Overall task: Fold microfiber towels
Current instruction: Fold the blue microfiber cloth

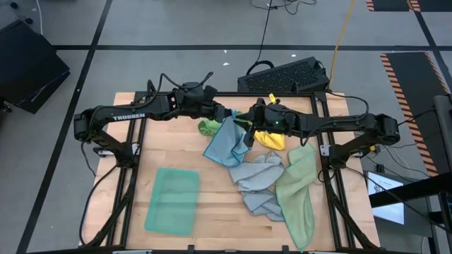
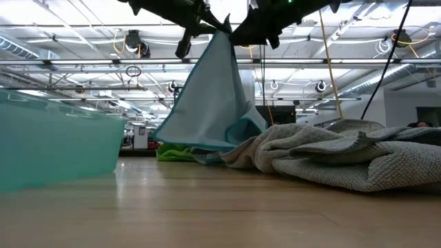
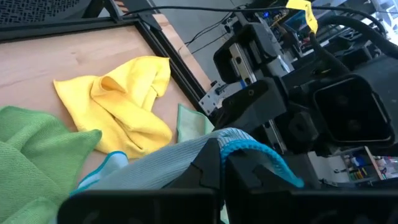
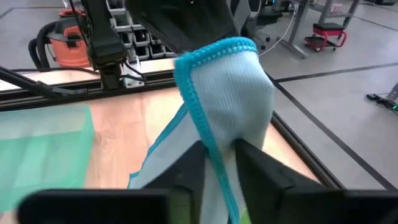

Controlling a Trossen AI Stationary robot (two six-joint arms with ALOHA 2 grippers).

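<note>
A light blue towel (image 1: 226,144) (image 2: 207,103) hangs in mid-table between my two grippers, and its lower end rests on the wood. My left gripper (image 1: 229,115) (image 3: 221,165) is shut on its top. My right gripper (image 1: 248,125) (image 4: 217,158) is closing on it close beside the left one. A teal plastic bin stands at the near left. A bright green towel (image 1: 209,127) and a yellow towel (image 1: 272,138) lie crumpled behind the blue one. A grey towel (image 1: 258,182) and a pale sage towel (image 1: 300,192) lie heaped at the right. My left gripper pinches a bunched top corner of the light blue towel, by its bright blue hem (image 3: 252,148), between its two fingers. The fingers come nearly level from the table's left. The towel hangs below them, its lower end (image 2: 200,146) on the table. My right gripper, still closing, has the towel's hemmed edge (image 4: 208,134) between its two fingers, just below the left gripper's hold. The fingers come nearly level from the table's right and lie across the hem. The cloth runs up from them in a short bulging fold (image 4: 230,74).
A black keyboard-like case (image 1: 282,74) sits at the far edge. Black frame rails (image 1: 131,166) run along the table's left and right sides. Bare wood (image 1: 219,204) shows between the teal bin and the grey heap.
</note>
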